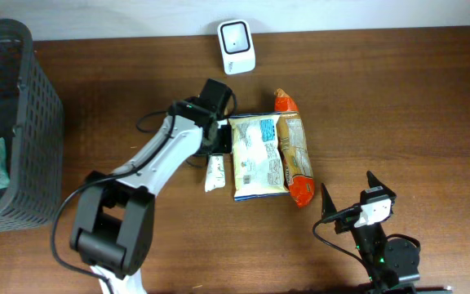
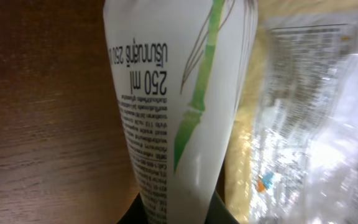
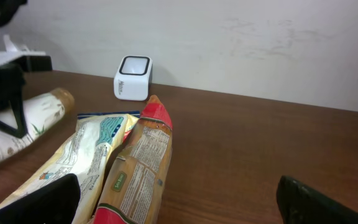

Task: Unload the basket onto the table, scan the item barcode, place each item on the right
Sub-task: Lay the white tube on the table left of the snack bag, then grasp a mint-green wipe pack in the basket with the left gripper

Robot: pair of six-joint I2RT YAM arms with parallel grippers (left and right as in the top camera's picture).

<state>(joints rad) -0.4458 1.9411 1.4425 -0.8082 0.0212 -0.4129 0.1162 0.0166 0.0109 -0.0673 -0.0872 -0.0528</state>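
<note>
A white tube (image 2: 173, 93) printed with a green bamboo stalk and "250 ml" lies on the wooden table, its far end between the two dark fingers of my left gripper (image 2: 179, 214), which is shut on it. From overhead the tube (image 1: 214, 173) lies just left of the snack packs, with the left gripper (image 1: 219, 140) at its far end. The white barcode scanner (image 1: 237, 46) stands at the table's back edge, apart from the tube. Low at the front right, my right gripper (image 1: 356, 200) is open, and nothing sits between its fingers (image 3: 319, 202).
A pale snack pack (image 1: 258, 155) and an orange-and-red pack (image 1: 294, 147) lie side by side right of the tube. A dark mesh basket (image 1: 23, 122) stands at the left edge with a green packet inside. A wall runs behind the scanner (image 3: 133, 76).
</note>
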